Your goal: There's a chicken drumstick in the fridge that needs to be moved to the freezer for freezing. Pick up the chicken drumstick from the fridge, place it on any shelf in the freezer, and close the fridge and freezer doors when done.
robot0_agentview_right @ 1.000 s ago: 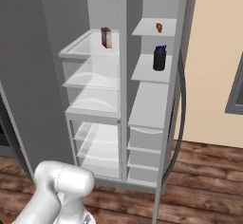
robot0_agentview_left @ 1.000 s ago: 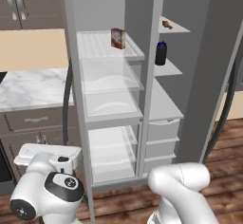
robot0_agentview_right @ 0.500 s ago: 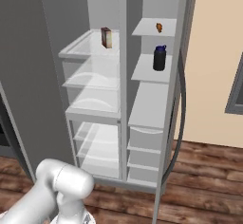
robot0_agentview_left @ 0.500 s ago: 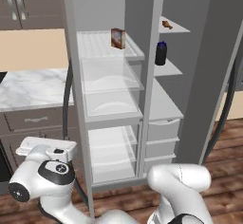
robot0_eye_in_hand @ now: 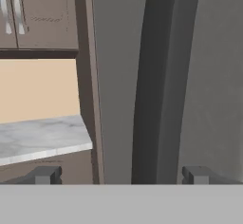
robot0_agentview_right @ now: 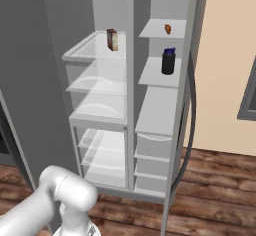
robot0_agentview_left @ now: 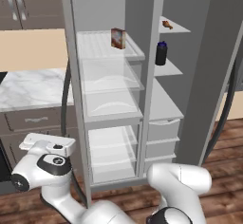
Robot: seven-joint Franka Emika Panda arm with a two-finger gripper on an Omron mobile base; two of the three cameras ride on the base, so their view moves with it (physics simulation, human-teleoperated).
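The chicken drumstick [robot0_agentview_left: 167,25] [robot0_agentview_right: 168,28] lies on the top solid shelf [robot0_agentview_left: 178,28] of the narrow freezer [robot0_agentview_left: 163,102] on the right. To the left, the wider fridge [robot0_agentview_left: 111,104] with clear shelves holds a reddish-brown box [robot0_agentview_left: 117,38] [robot0_agentview_right: 112,39]. Both doors stand wide open: the fridge door [robot0_agentview_right: 25,80] at left, the freezer door [robot0_agentview_left: 209,76] at right. My gripper [robot0_eye_in_hand: 121,175] is open, low at the left outside the fridge door, facing its dark vertical handle [robot0_eye_in_hand: 161,76]. The handle stands ahead between the fingertips [robot0_eye_in_hand: 45,174], apart from them.
A dark blue jar [robot0_agentview_left: 161,53] [robot0_agentview_right: 168,61] stands on the freezer's second shelf, with white drawers [robot0_agentview_left: 161,140] below. A marble counter [robot0_agentview_left: 28,90] [robot0_eye_in_hand: 42,133] with brown cabinets adjoins the fridge on the left. The floor is wood.
My hand has risen slightly beside the fridge door and the wrist has turned a little. The drumstick, box and jar have not moved.
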